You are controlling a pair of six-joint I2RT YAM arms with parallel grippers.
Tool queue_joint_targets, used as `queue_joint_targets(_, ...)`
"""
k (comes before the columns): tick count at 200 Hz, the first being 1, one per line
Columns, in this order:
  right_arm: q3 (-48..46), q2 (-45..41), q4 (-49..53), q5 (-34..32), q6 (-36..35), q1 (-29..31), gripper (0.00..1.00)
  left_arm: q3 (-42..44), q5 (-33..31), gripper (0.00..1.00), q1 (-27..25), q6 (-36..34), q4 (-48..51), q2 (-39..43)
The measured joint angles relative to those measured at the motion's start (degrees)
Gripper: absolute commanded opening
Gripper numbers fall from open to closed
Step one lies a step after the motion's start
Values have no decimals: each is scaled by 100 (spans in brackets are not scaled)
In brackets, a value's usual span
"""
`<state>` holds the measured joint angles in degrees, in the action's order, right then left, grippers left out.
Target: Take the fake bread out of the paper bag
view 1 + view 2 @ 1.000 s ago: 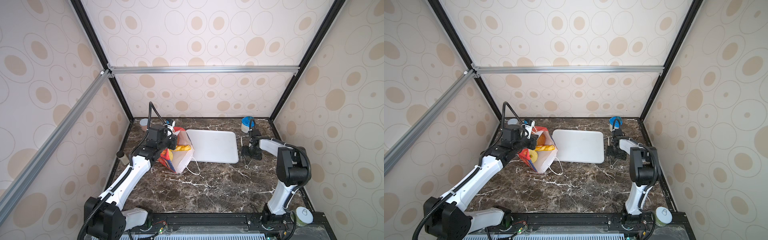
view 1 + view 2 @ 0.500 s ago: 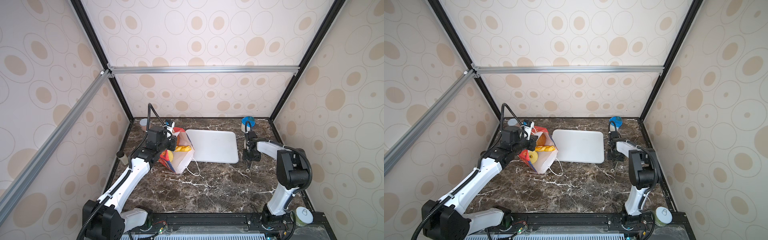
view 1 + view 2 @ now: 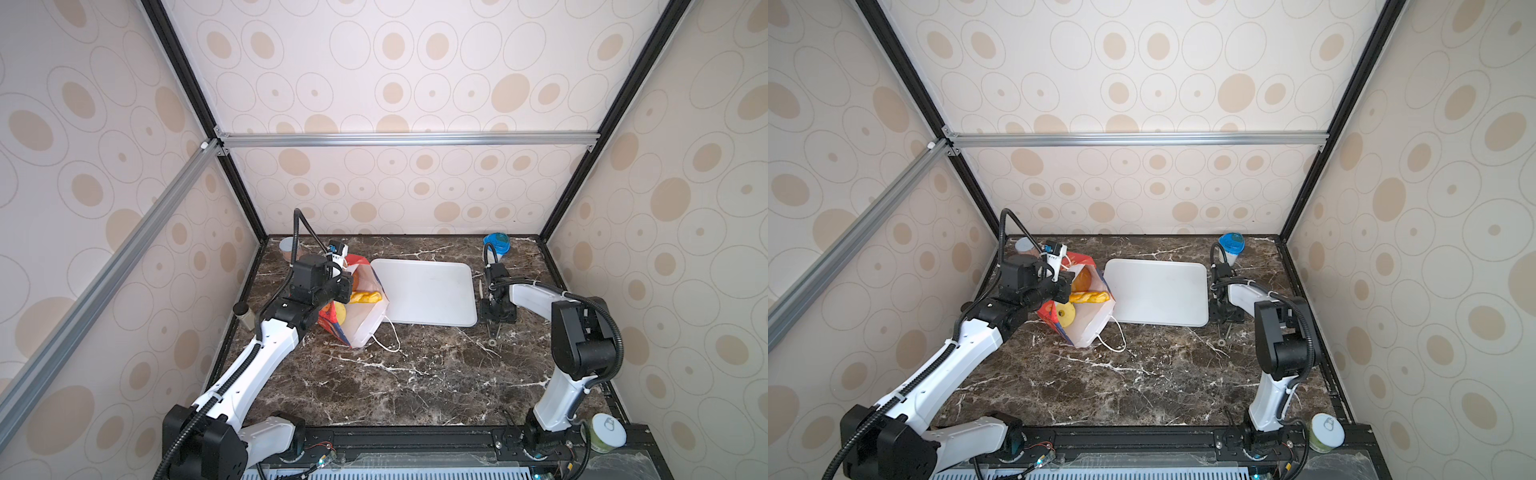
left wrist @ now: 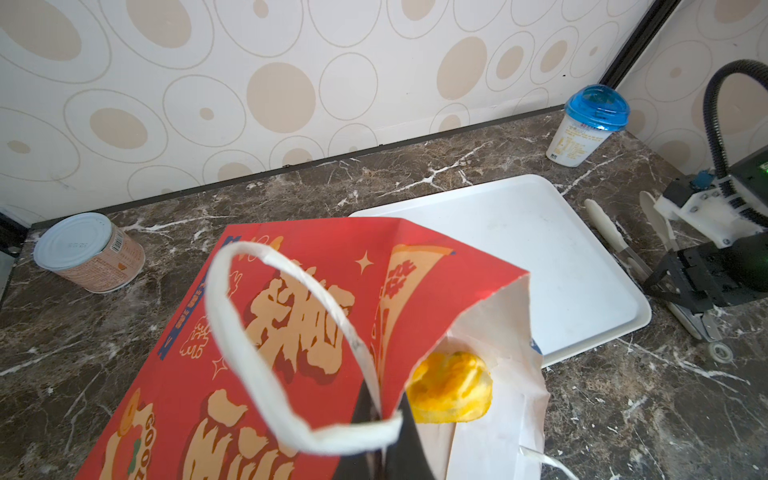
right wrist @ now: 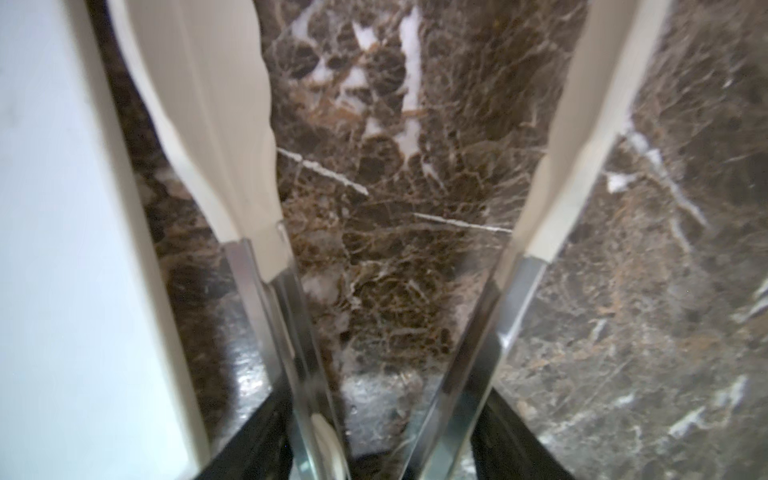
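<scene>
The red paper bag (image 3: 332, 326) (image 3: 1088, 332) lies tilted on the marble left of the tray, its white-lined mouth facing front right. My left gripper (image 3: 345, 286) (image 3: 1064, 287) (image 4: 380, 411) is shut on the paper bag's upper rim by the string handle (image 4: 257, 374). Fake bread shows inside in both top views: a yellow twisted braid (image 3: 365, 297) (image 3: 1089, 296) and a yellow ring (image 3: 340, 312) (image 3: 1065, 314). The left wrist view shows one yellow bread (image 4: 451, 386). My right gripper (image 3: 496, 309) (image 3: 1225, 313) (image 5: 384, 440) is down on the table, closing on metal tongs (image 3: 493, 334) (image 5: 266, 291) with white tips.
A flat white tray (image 3: 424, 297) (image 3: 1156, 291) (image 4: 540, 249) (image 5: 62, 249) lies between the bag and the tongs. A tin can (image 3: 286, 248) (image 4: 89, 253) stands at the back left. A blue-lidded cup (image 3: 496, 243) (image 4: 590, 124) stands at the back right. Another can (image 3: 606, 432) sits front right.
My right gripper has come slightly toward the front along the tray's edge and its jaws have narrowed onto the tongs. The left gripper and the bag have barely moved.
</scene>
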<state>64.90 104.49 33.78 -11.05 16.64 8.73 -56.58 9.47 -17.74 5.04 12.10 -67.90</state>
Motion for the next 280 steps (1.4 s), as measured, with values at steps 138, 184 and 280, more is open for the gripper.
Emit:
queue_joint_targets(138,-76,-1137,957,1296,-426,-249,48,0,-87,0,0,68,17,101)
queue_joint_targets(184,157,-1377,1338,1683,-498,-308,46,-2,-85,0,0,138,39,101)
queue_joint_targets(280,798,-1751,1954,2341,-514,-498,43,-2,-81,0,0,157,39,101)
